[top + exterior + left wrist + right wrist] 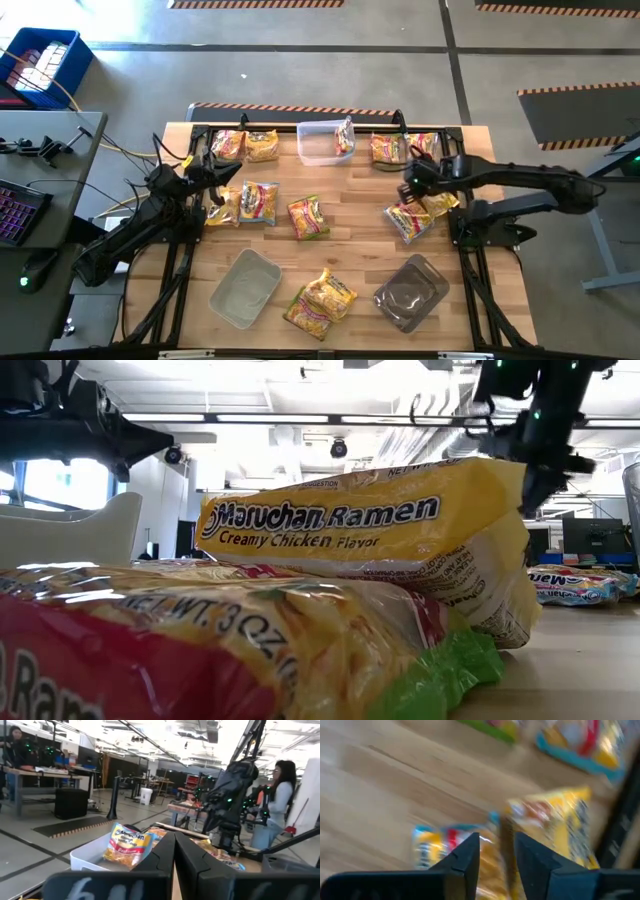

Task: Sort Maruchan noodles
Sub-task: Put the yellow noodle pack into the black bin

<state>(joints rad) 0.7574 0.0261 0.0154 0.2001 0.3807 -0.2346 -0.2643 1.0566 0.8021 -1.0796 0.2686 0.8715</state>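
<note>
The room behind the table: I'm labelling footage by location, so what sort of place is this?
Probably a robotics lab or workshop: a wooden worktable, striped hazard tape on the concrete floor, and more workbenches with equipment and a person behind.

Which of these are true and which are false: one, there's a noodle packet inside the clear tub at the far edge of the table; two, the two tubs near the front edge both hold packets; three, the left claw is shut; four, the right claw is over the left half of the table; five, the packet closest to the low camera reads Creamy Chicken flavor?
1. True: a Maruchan packet leans inside the far clear tub.
2. False: the pale tub and the darker tub look empty.
3. True: the left claw is shut.
4. False: the right claw hangs over the right half, above a packet pair.
5. False: the Creamy Chicken packet lies behind a red and green packet.
</note>
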